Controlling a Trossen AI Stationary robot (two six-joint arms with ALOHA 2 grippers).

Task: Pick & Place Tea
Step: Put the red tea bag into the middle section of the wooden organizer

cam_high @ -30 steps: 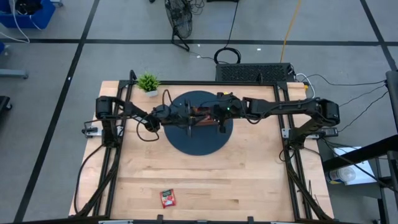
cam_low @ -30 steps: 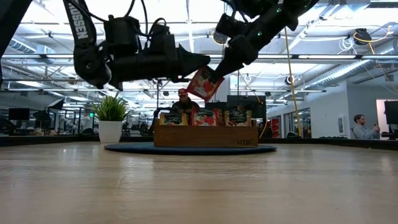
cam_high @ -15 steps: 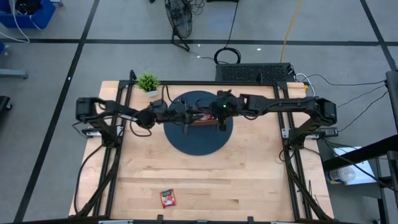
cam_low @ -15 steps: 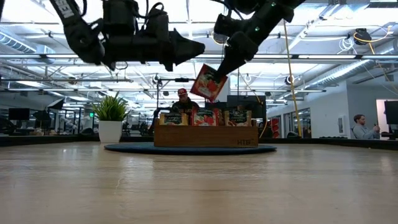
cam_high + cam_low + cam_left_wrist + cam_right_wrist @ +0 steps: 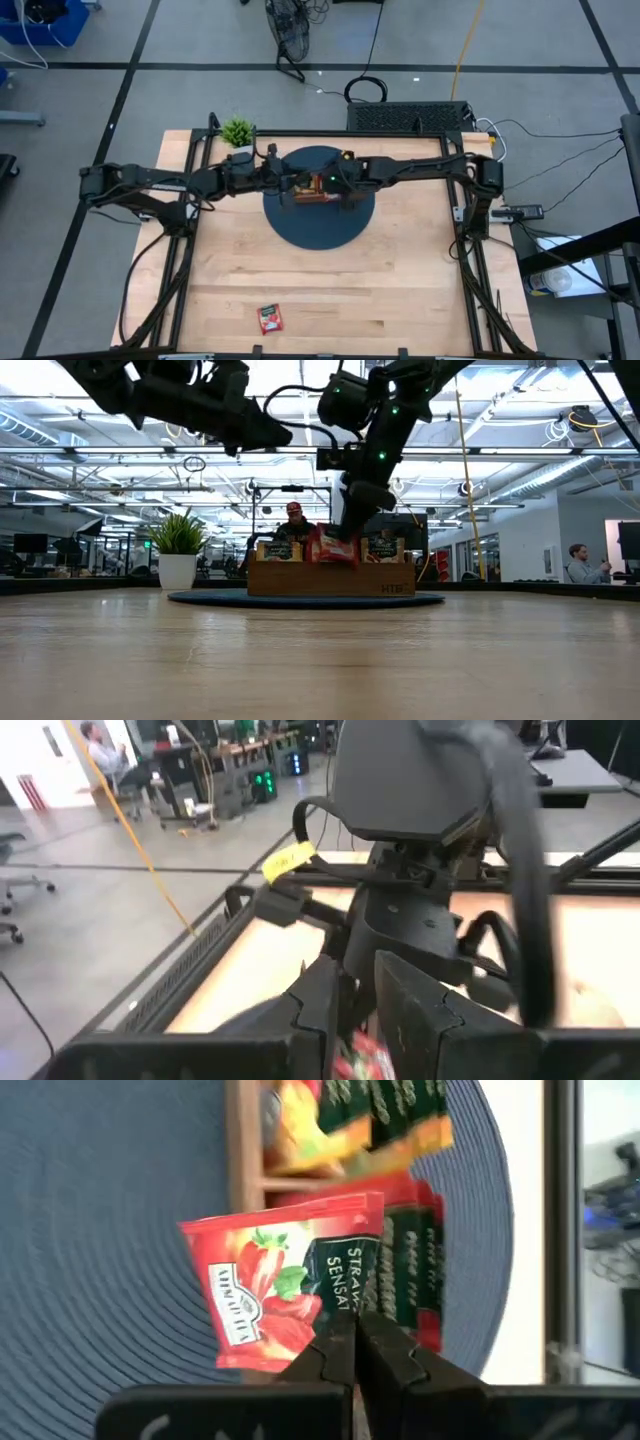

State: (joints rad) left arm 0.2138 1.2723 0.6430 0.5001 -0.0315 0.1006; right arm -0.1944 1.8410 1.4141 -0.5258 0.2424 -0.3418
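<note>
Nearest the front edge of the tabletop (image 5: 400,270), a lone red sachet (image 5: 270,318) is seen lying flat, well apart from both arms and not yet collected.

Farther back, on the round blue mat (image 5: 318,225), the wooden tray (image 5: 330,577) stands with sachets upright in its compartments. The right gripper (image 5: 357,1342) is held just above the middle compartment, its jaws closed on one edge of a red strawberry sachet (image 5: 285,1280).

From the right wrist view the sachet is seen tilted, lying across the tray's wall rather than squarely within the compartment. If it were released like this, it could be caught on the wall or on the red sachets already packed there, and be left on top or tipped onto the mat. A grip on so thin an edge could also slip.

The left gripper (image 5: 288,183) hangs just beside the right one over the tray, jaws partly open and empty; a collision could be caused by such closeness.
</note>
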